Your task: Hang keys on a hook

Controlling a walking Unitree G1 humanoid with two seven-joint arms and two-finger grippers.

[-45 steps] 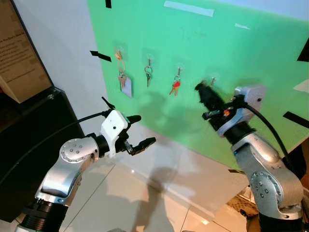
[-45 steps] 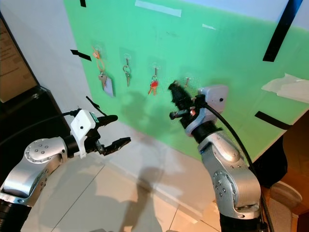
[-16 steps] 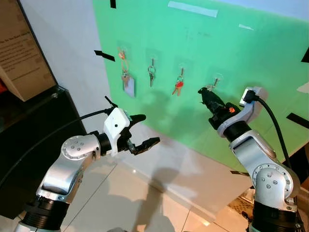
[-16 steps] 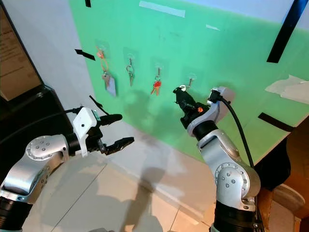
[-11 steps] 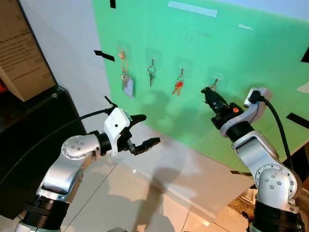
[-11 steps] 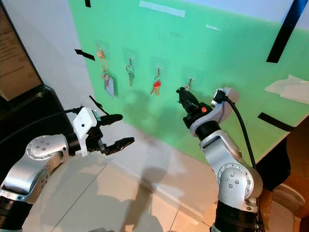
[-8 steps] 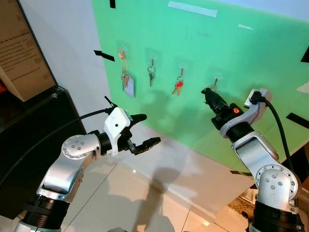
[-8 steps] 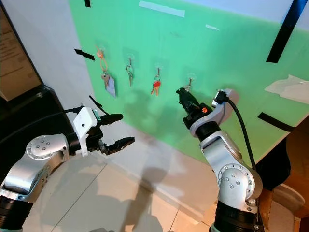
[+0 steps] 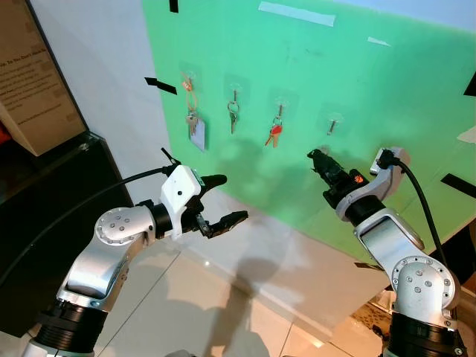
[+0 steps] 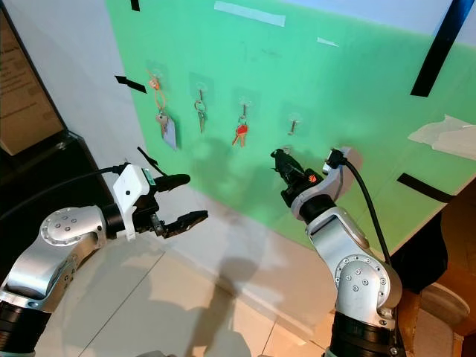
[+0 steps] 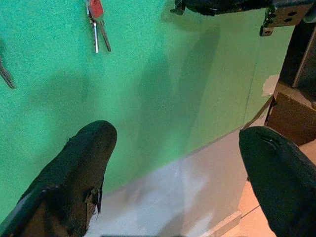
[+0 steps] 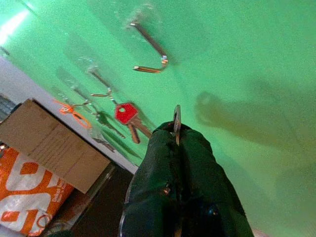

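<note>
Where the green board (image 9: 357, 82) covers the wall, can count four hooks in one row. Find three of them loaded: the first hook (image 9: 188, 76) with keys on an orange loop (image 9: 190, 104) and a pale tag, the second hook (image 9: 235, 91) with a silver bunch (image 9: 231, 115), the third hook (image 9: 280, 104) with a red-headed key (image 9: 272, 134). Find the fourth hook (image 9: 332, 124) bare; in the right wrist view see it as a bent wire with an upturned tip (image 12: 150, 54).

See the right gripper (image 9: 318, 158) raised before the board, below the fourth hook and slightly toward the third, apart from both. Find its two black fingers (image 12: 197, 163) pressed fully together, pinching the keys (image 12: 177, 118), of which only one thin metal edge sticks out past the fingertips. Cannot tell how many keys sit in that grip.

See the left gripper (image 9: 232, 198) held out lower down, on the robot's left side, in front of the white strip of wall under the board. Find its two fingers (image 11: 74, 173) spread wide, with nothing between them.

Count two gripped-free arms of silver, one per side, and, in the right wrist view, one cardboard box (image 12: 54, 143) beyond the row of hooks.
</note>
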